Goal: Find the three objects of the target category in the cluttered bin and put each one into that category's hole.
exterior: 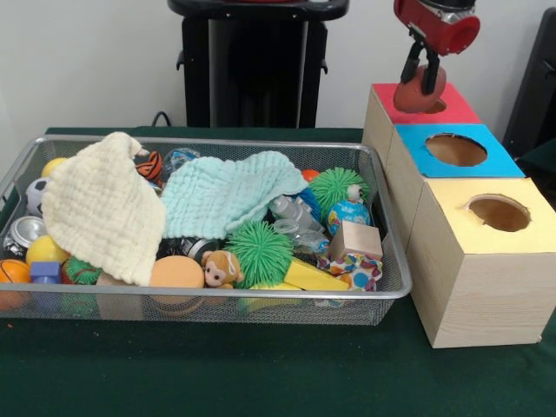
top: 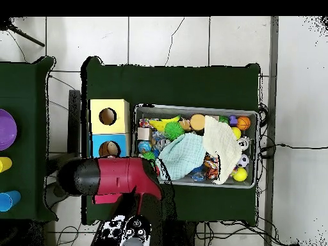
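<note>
Nearest on the green table [exterior: 261,373] sits the yellow-topped wooden box [exterior: 486,269] with its round hole, and beside it the silver wire mesh bin [exterior: 208,308], full of toys. A cream cloth [exterior: 100,208] and a pale green cloth [exterior: 226,195] lie over the pile, so I think they hide things I may need. Two spiky green balls [exterior: 261,252] poke out. Further back comes the blue-topped box [exterior: 456,152], then the red-topped box [exterior: 421,109]. My claw [exterior: 419,82] hangs right over the red hole. Its two fingers are closed around a reddish-brown lumpy thing [exterior: 417,95], low enough to drop it in, I think.
</note>
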You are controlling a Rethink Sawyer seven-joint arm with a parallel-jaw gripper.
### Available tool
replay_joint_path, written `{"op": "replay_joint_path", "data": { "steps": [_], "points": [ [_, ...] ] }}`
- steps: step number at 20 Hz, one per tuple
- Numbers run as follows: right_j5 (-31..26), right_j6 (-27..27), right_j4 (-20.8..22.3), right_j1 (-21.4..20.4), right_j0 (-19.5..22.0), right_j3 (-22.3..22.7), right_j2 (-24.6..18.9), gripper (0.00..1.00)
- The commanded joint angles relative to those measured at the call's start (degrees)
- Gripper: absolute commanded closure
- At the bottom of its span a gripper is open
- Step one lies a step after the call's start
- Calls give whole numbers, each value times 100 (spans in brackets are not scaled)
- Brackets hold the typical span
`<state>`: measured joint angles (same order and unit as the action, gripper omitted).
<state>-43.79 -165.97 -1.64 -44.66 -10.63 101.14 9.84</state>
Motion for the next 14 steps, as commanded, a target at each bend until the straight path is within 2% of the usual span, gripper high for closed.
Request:
{"op": "replay_joint_path", "data": {
  "steps": [1, 5, 14],
  "points": [
    [237, -421, 83, 424, -178, -374, -258, 100],
    [108, -465, 40, 383, -291, -417, -182, 100],
    [231, -454, 11, 176, -434, -77, -114, 100]
  ]
}}
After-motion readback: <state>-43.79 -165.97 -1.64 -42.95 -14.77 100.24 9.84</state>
